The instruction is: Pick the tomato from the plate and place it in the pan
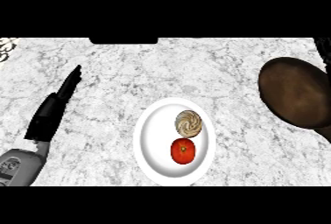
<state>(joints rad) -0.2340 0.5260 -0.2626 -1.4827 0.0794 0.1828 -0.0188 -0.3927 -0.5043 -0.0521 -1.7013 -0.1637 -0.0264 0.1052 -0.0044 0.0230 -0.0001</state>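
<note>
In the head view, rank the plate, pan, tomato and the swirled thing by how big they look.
1. White plate and brown pan: alike in size; the pan is cut off at the view's edge, so no ranking between them.
2. Tomato and swirled round item: near equal, both far smaller.

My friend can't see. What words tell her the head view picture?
A red tomato lies on a white plate beside a swirly tan bun, on a marble counter. A brown pan waits at the right. The left hand rests closed at the left.
</note>
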